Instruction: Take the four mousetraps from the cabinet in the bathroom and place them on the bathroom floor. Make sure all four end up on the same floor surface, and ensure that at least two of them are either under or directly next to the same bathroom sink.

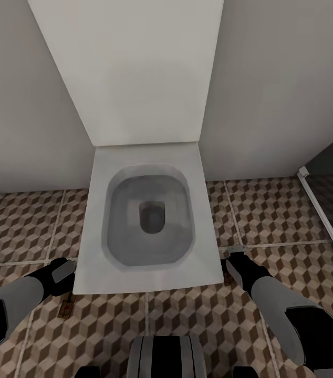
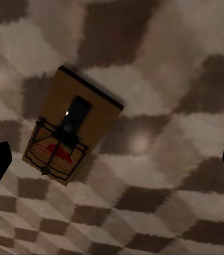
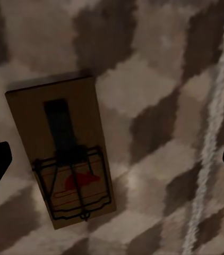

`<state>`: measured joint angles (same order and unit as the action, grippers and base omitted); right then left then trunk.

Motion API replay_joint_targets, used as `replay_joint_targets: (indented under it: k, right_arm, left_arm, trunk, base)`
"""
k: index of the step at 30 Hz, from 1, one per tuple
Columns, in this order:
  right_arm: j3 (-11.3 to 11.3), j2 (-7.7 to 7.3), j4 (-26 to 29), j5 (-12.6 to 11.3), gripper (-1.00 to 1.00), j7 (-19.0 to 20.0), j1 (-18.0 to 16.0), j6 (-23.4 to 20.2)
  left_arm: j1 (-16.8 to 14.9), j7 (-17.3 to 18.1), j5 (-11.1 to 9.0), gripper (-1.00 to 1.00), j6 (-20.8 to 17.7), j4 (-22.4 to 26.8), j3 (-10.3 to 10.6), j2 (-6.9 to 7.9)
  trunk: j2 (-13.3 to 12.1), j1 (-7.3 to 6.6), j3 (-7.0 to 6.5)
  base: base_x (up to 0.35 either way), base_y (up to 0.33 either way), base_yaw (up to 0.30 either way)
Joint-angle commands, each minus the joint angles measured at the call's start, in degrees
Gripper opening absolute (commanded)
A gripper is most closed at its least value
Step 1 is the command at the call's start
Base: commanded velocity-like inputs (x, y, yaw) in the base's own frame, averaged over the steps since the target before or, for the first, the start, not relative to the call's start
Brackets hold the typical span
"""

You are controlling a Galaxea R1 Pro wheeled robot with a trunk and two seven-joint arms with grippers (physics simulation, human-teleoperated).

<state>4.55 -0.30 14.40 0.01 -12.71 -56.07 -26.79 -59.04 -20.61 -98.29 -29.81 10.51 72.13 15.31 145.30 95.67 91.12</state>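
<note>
Head view is showing both hands, left hand [image 1: 64, 273] and right hand [image 1: 235, 261], hanging spread and empty over mousetraps [image 2: 72, 125] lying on the bathroom floor [image 1: 187, 320] flanking the toilet [image 1: 145, 226], so they are risking counting nowhere near the sink.

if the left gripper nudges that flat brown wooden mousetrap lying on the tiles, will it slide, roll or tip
The flat brown wooden mousetrap lies flat on the cube-patterned tiled floor, so it would probably slide, not roll or tip. It looks rigid and thin, likely light. Its wire parts might snag a finger of the left gripper.
</note>
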Motion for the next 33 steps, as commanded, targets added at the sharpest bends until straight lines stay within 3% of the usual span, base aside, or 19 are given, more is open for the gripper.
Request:
replay_joint_targets:
  k: [1, 24, 33]
  right_arm:
    - [0.46, -0.04, 0.10, -0.01, 1.00, -0.12, 0.00, -0.46]
    - [0.46, 0.03, 0.10, -0.01, 1.00, -0.12, 0.00, -0.46]
    - [0.46, 0.01, 0.10, -0.01, 1.00, -0.12, 0.00, -0.46]
  left_arm:
    - [-0.03, -0.48, -0.49, 1.00, -0.06, 0.21, 0.28, 0.07]
    - [-0.03, -0.37, -0.49, 1.00, -0.07, 0.23, 0.27, 0.06]
    - [-0.03, -0.48, -0.57, 1.00, -0.07, 0.22, 0.24, 0.15]
  trunk:
    - [0.01, -0.01, 0.03]
    - [0.01, -0.01, 0.03]
    - [0.01, -0.01, 0.03]
  base:
    - [0.000, 0.000, 0.000]
    - [-0.001, 0.000, 0.000]
    - [-0.223, 0.000, 0.000]
